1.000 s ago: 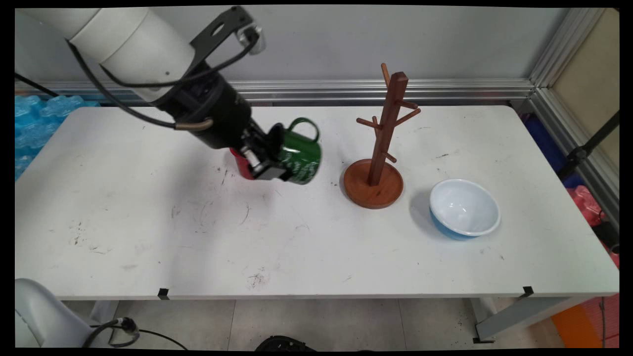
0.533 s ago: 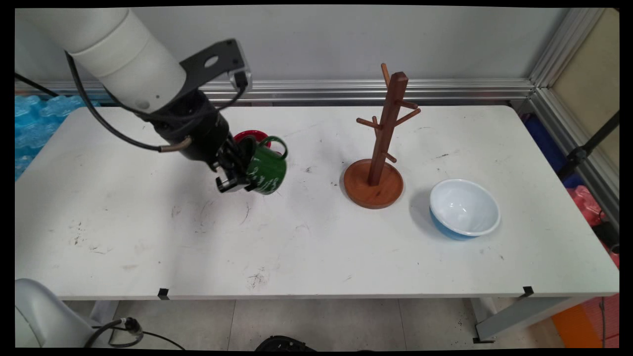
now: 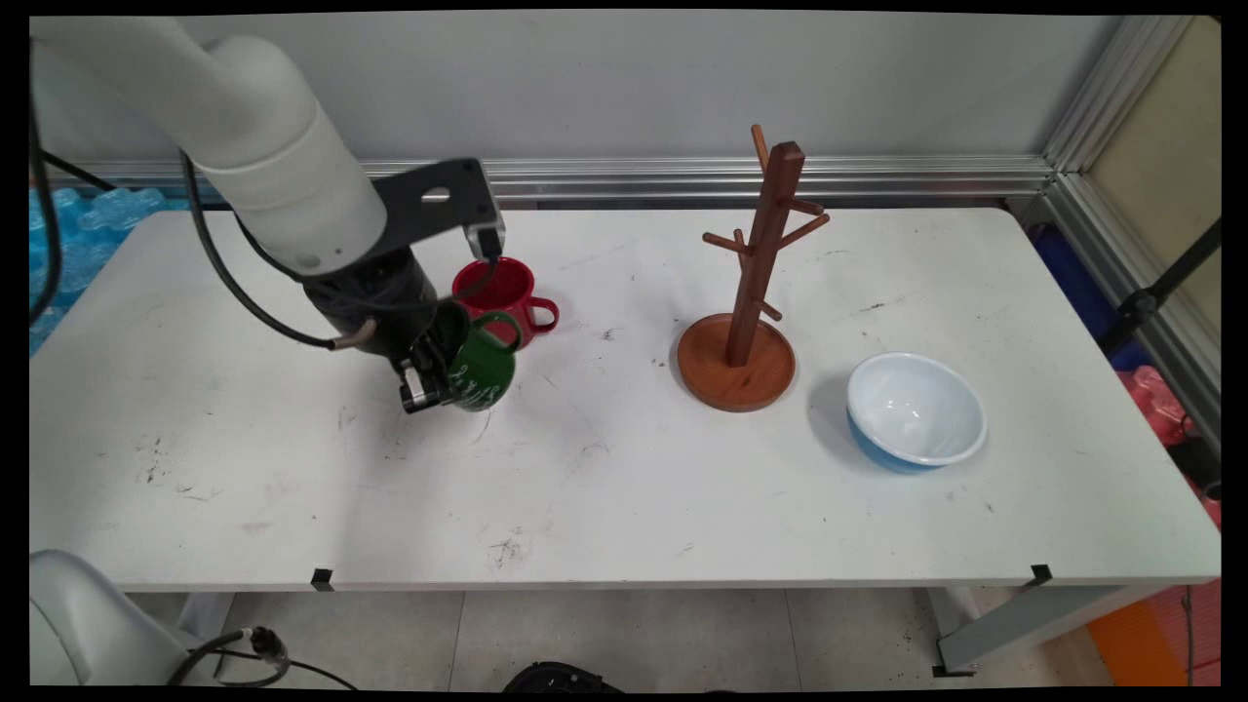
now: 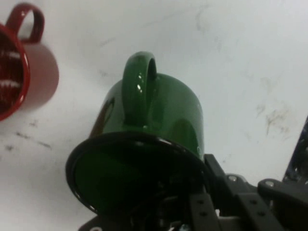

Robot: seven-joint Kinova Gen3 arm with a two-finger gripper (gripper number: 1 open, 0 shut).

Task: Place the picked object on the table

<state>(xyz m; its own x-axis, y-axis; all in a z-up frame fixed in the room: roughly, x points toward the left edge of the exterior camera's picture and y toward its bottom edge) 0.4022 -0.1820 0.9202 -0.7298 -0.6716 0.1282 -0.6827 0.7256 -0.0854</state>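
The gripper (image 3: 429,385) has its jaws clamped on the rim of the green mug (image 3: 481,366), one finger inside the mouth and one outside (the hand view shows the dark rim right at the linkage). The mug is tilted, handle uppermost, and carried low over the table (image 3: 624,487); whether its base touches cannot be told. It hangs just in front of the red mug (image 3: 507,291), which stands upright, and well left of the tree (image 3: 751,292). No mug hangs on the tree's pegs; the bowl (image 3: 915,411), right of the tree, holds nothing.
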